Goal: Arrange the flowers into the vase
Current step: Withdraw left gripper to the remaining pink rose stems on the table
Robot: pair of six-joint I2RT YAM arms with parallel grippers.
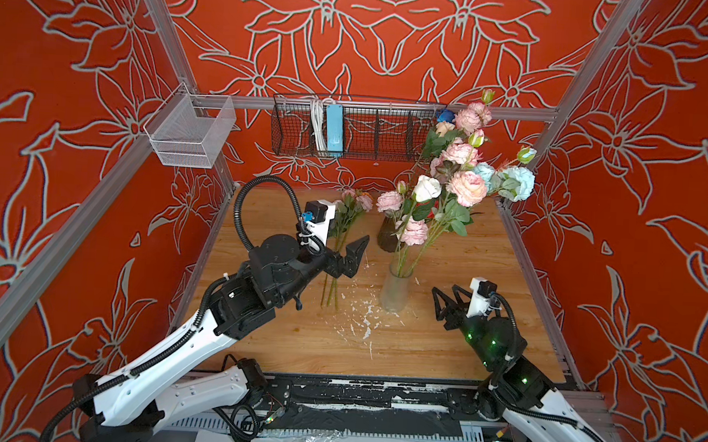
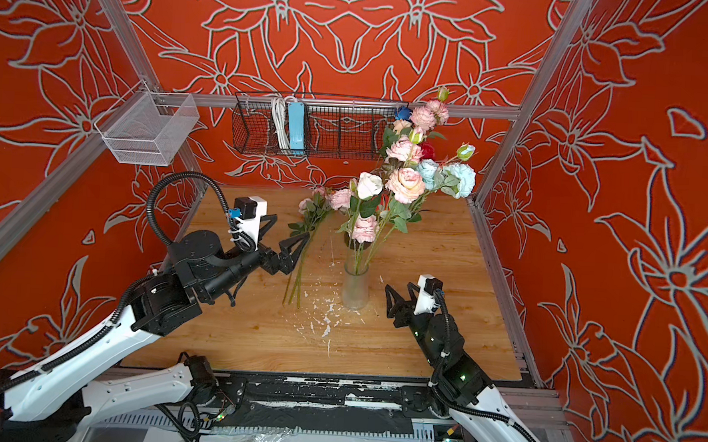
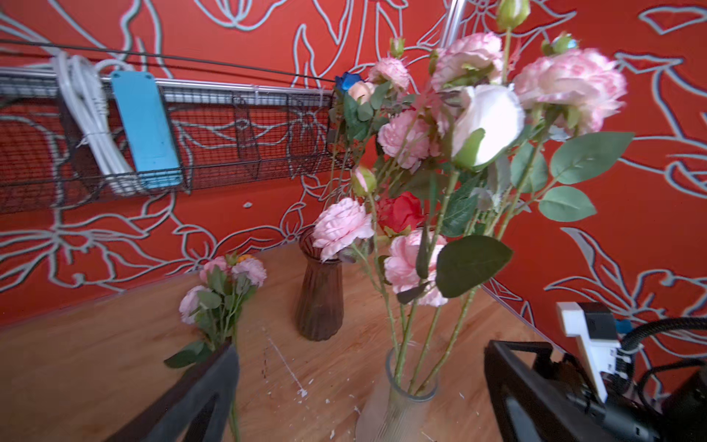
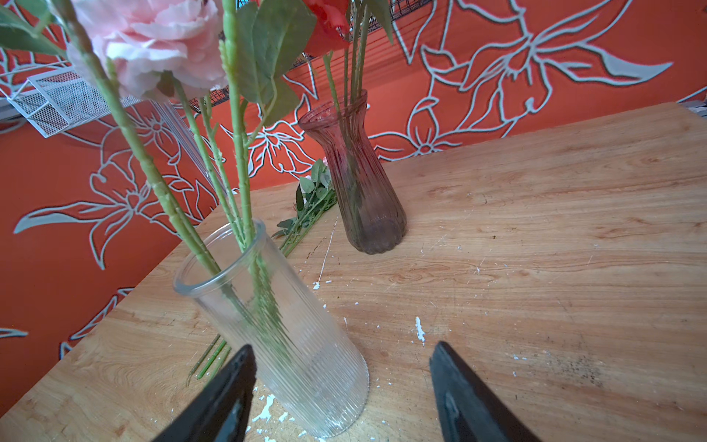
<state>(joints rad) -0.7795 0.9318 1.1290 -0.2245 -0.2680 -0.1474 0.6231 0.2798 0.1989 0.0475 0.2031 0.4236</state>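
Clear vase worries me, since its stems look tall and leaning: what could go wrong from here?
1. The clear vase carries tall stems with heavy blooms high up; a nudge from the open right gripper close beside it could tip it.
2. The loose flowers lie bunched on the table near the open left gripper; a grasp may catch several stems.
3. A new stem could snag on the crowded leaves.
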